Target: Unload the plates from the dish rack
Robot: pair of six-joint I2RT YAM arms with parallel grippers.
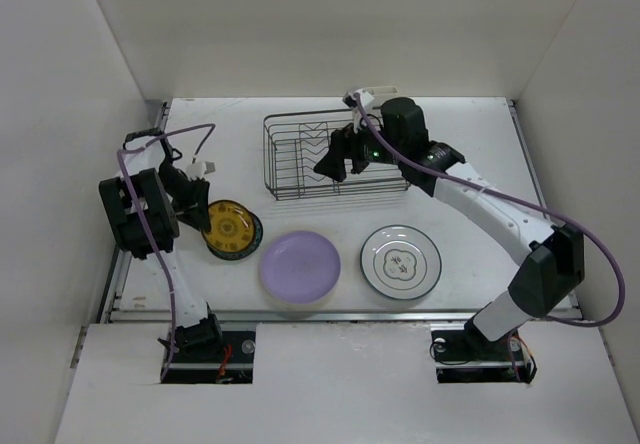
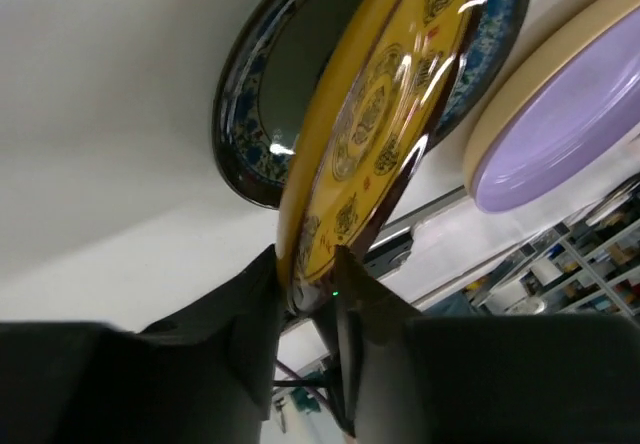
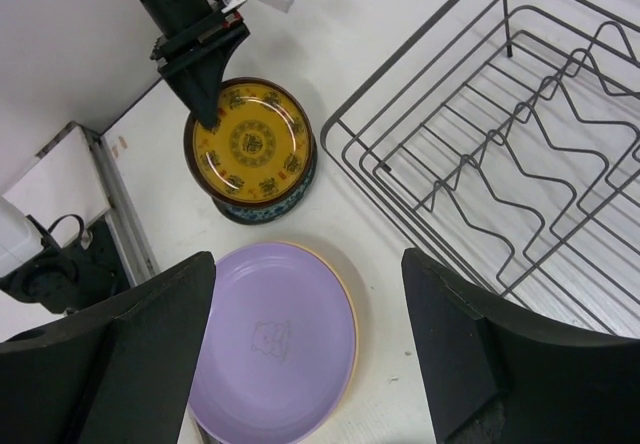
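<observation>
your left pincer (image 2: pixel 306 269) is starting to open on the near rim of the brown-and-yellow plate (image 2: pixel 380 124), which is leaning tilted over the blue-patterned plate (image 2: pixel 250 114) at the left of the overhead frame. your right pincer (image 1: pixel 338 167) is hanging wide open, gripping nothing, over the dish rack (image 1: pixel 300 179) at upper centre. the lavender plate (image 1: pixel 300 266) and grey-patterned plate (image 1: pixel 400 261) are lying below it.

Lavender plate (image 1: pixel 299 265); ornamented yellow plate (image 1: pixel 232 228); white plate (image 1: pixel 400 261), maybe grey-patterned.
</observation>
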